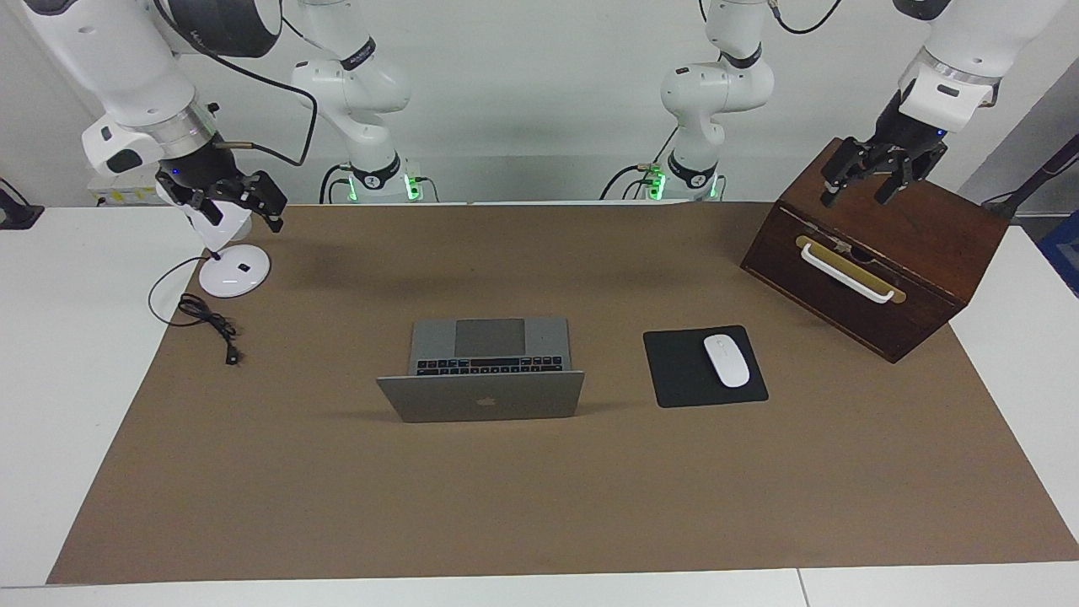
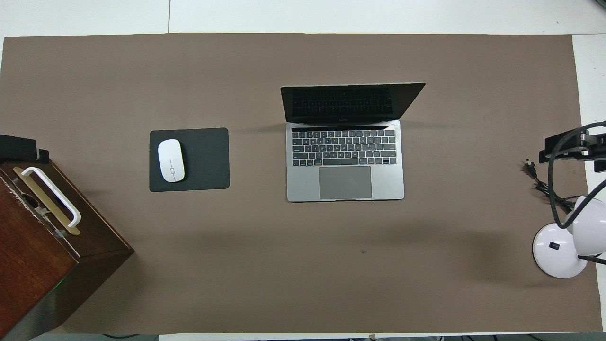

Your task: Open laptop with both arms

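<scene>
Brown matting [image 1: 539,489] carries the opened laptop [image 1: 487,371] mid-table. Left gripper [image 1: 877,173] hangs over the wooden box [image 1: 919,253], fingers spread, empty; right gripper [image 1: 232,202], over the lamp [image 1: 232,270], likewise spread and empty.

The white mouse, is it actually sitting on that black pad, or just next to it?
Touching. In the overhead view the mouse lies wholly within the mouse pad, with black showing all around it; the facing view shows it resting flat on the pad.

Silver-grey laptop [image 1: 480,371] stands open mid-mat (lid upright, keyboard facing the robots)
</scene>
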Available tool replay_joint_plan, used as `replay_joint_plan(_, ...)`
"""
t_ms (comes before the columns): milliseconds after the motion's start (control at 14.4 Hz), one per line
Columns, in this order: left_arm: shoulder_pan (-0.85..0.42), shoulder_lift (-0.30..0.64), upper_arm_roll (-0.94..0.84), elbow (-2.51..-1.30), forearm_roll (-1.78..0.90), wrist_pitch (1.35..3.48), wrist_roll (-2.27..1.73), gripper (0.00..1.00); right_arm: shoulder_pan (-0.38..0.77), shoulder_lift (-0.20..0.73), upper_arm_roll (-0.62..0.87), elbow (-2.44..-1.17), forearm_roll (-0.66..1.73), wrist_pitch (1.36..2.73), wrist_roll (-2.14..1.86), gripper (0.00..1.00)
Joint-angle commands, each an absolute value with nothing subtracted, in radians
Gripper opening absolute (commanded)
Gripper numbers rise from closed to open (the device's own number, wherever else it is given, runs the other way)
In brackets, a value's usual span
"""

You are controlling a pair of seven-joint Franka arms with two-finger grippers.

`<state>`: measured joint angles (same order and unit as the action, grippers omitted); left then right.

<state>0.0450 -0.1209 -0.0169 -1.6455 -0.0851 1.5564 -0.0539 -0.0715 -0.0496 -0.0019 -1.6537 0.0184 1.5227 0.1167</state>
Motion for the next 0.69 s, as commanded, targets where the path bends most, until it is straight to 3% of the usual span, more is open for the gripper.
replay_joint_plan(0, 0.038, -0.101, -0.023, -1.603, -0.025, 1.514, -0.074, 1.0, -0.084, -0.072, 0.011, -1.681, 0.034, 1.546, 0.118, 1.0)
replay_joint_plan(625, 0.04, -0.087, -0.023, -1.591, -0.029, 1.519, -0.072, 1.0, -0.086, -0.072, 0.011, -1.683, 0.034, 1.546, 0.11, 1.0)
